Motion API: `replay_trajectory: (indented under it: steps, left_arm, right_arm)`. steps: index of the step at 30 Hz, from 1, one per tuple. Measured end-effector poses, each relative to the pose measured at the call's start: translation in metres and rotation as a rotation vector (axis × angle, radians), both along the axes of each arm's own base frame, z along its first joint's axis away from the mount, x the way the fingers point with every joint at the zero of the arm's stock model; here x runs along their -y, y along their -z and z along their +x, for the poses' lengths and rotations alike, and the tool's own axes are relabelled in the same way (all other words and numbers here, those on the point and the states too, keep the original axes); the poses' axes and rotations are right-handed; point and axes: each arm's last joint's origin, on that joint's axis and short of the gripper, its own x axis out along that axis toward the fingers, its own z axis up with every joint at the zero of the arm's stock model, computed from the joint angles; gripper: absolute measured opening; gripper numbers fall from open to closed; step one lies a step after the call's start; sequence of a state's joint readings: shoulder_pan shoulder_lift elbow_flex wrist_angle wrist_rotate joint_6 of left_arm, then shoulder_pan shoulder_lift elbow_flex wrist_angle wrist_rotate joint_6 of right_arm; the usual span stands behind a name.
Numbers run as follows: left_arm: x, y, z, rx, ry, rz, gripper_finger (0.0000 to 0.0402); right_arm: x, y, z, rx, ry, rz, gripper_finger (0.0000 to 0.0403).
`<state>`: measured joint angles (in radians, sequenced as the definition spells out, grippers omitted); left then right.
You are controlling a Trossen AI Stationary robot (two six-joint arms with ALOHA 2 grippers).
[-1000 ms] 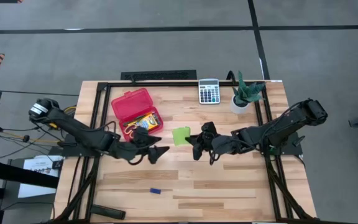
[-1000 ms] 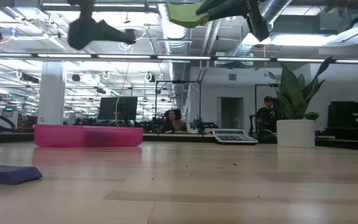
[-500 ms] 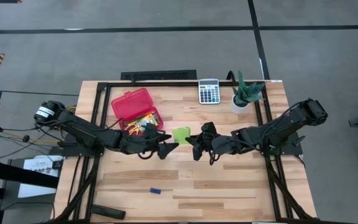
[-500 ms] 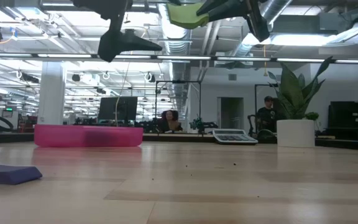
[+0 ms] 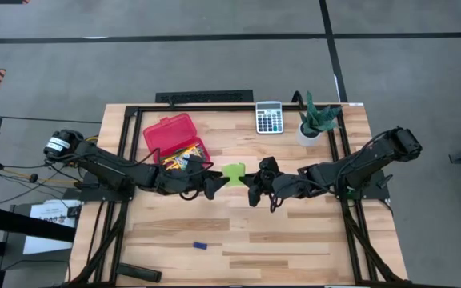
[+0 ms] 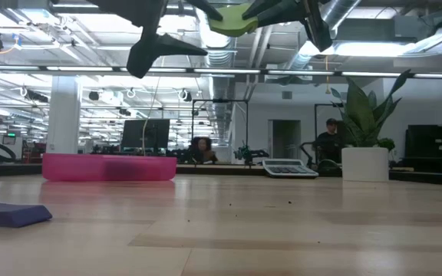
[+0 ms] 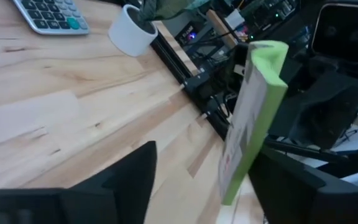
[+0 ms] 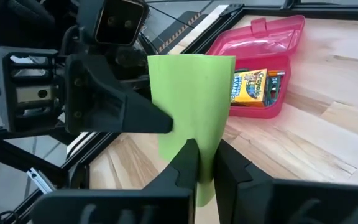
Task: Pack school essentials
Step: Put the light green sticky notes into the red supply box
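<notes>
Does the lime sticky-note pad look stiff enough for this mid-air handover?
Probably: the lime sticky-note pad is bent but still stands out, pinched at one edge by the right gripper. It likely weighs little. Its loose edge may flex as the left gripper closes.

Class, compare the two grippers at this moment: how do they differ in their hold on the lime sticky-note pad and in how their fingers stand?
1. The right gripper is shut on the edge of the lime sticky-note pad; the left gripper has its fingers on either side of the pad, not clamped.
2. The right gripper reaches in from the plant side; the left gripper from the red case side.
Both hang above the table, meeting at the pad.
</notes>
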<state>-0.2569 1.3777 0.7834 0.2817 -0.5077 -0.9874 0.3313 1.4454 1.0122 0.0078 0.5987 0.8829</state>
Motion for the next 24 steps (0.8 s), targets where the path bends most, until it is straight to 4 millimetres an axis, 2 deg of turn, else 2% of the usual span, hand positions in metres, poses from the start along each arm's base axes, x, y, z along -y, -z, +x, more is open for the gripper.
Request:
replay_trajectory:
  steps: [12,24]
  left_arm:
    - [-0.0003,-0.0009,0.0004,0.009,0.003,0.002,0.0105]
    - [0.0005,-0.0024,0.0010,0.011,0.041,0.042,0.0025]
  right_arm:
    - [0.0001,0.0000,0.0000,-0.001,0.000,-0.002,0.0039]
    - [0.0002,0.0001,-0.0001,-0.003,0.000,-0.002,0.0040]
